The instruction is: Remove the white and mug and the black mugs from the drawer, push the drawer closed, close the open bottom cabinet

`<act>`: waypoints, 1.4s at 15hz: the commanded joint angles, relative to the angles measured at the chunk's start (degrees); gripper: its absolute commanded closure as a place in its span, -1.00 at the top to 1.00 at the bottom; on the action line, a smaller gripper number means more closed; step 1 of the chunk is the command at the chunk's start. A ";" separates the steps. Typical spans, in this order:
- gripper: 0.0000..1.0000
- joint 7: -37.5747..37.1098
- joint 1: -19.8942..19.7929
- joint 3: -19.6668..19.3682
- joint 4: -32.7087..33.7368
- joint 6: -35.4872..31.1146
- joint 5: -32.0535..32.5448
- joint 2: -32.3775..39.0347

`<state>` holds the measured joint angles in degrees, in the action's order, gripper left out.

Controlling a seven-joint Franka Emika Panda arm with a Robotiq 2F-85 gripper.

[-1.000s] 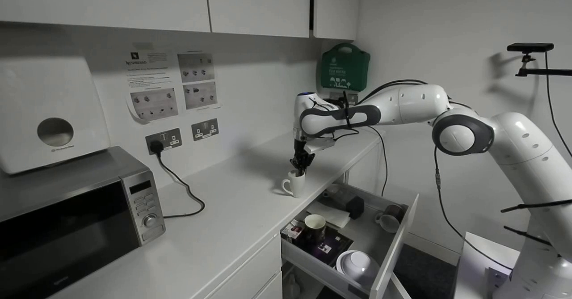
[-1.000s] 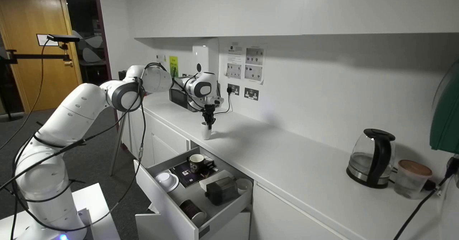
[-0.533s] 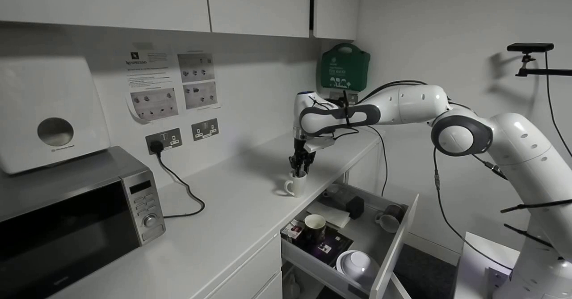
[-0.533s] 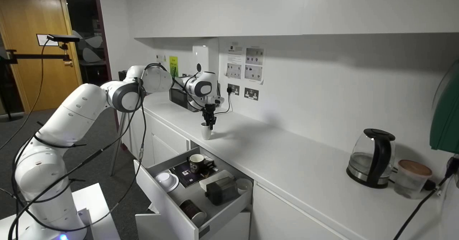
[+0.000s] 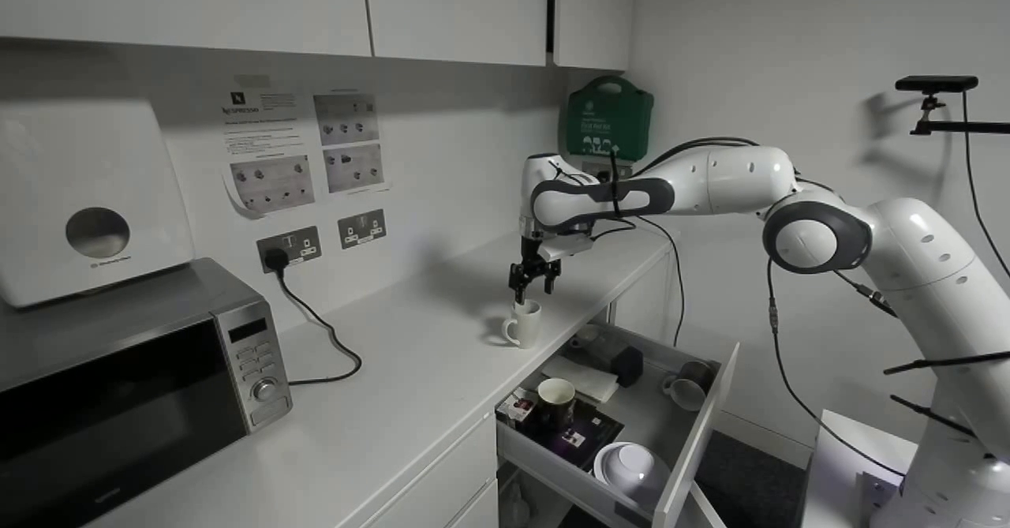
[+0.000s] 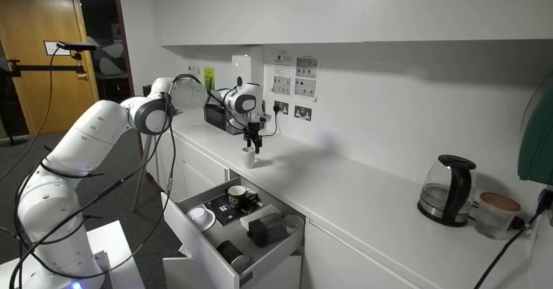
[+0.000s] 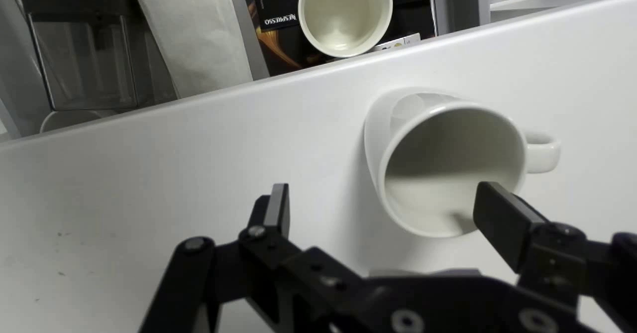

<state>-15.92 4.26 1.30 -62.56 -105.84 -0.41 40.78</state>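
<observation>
1. White mug (image 7: 448, 164) stood upright on the counter (image 5: 379, 402).
2. Gripper (image 7: 384, 201), fingers apart, hung by the mug's rim.
3. Below the mug, an open drawer (image 6: 194, 239) held a "NESPRESSO" box (image 7: 276, 9).
4. Well apart from the mug hung a "NESPRESSO" poster (image 5: 264, 129) and green "First Aid Kit" case (image 5: 609, 121).

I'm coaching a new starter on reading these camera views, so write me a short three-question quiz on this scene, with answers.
1. Where does the white mug nearest the pincer stand? (a) on the microwave; (b) on the counter; (c) on the floor.
2. True or false: the drawer stands open, with a black mug upright inside.
3. Fill the gap: the pincer is ____ (open or shut).

Key: 1. b; 2. true; 3. open.
</observation>
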 commanded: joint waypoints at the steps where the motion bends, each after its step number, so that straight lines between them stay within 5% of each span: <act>1: 1.00 1.29 -0.96 -0.22 -3.70 1.19 -2.00 -4.69; 13: 1.00 0.52 -3.53 -0.68 -31.34 -5.27 -7.86 -23.62; 21: 1.00 -1.55 -2.37 -1.34 -53.41 -16.98 -7.85 -34.67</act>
<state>-16.25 1.30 -0.05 -104.80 -116.98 -8.19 12.40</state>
